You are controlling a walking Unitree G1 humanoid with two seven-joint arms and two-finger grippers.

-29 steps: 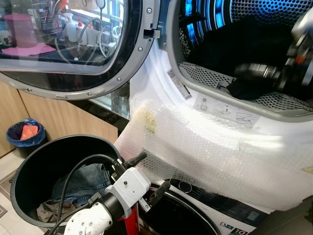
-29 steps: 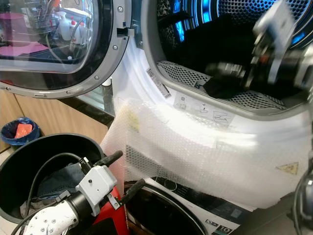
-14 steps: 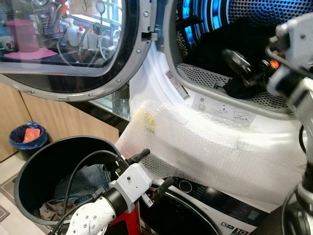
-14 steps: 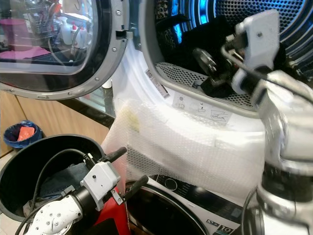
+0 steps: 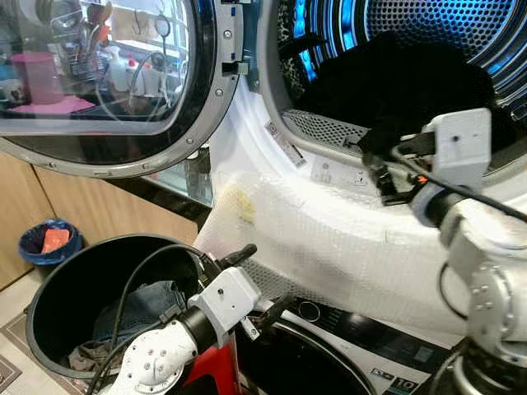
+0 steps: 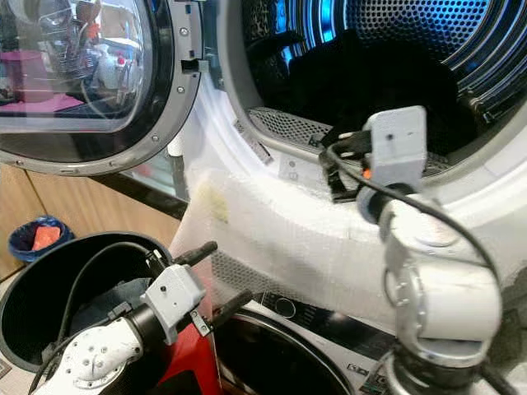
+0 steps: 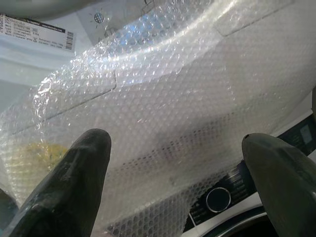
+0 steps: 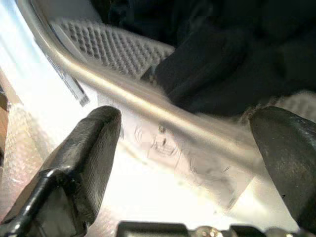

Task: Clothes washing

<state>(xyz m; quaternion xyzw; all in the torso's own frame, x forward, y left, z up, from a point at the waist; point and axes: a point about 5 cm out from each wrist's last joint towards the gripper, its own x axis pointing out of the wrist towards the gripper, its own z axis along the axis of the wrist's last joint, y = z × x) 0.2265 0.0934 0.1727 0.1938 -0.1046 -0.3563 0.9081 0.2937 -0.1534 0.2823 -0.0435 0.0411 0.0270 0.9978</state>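
Observation:
Dark clothes [image 5: 395, 82] lie piled inside the lit drum of the front-loading washer, whose round glass door [image 5: 99, 82] stands swung open to the left. My right gripper [image 5: 380, 169] hovers open just outside the drum's lower rim [image 8: 148, 103], pointing at the dark clothes [image 8: 222, 64], with nothing between its fingers. Lower left, a black bin [image 5: 33, 329] holds blue jeans [image 5: 136, 303] and a brownish garment. Beside the bin, my left gripper [image 5: 265, 276] is open and empty, facing the bubble wrap [image 7: 177, 98].
Bubble wrap [image 5: 329, 239] covers the washer's front below the drum. Under it a second machine shows its control knob [image 5: 311, 312]. A small blue wastebasket [image 5: 48, 243] stands by the wooden cabinet [image 5: 123, 218] at the left.
My right arm has moved down and turned in front of the drum, its gripper now empty at the rim. The left arm has barely moved. The camera has shifted a little.

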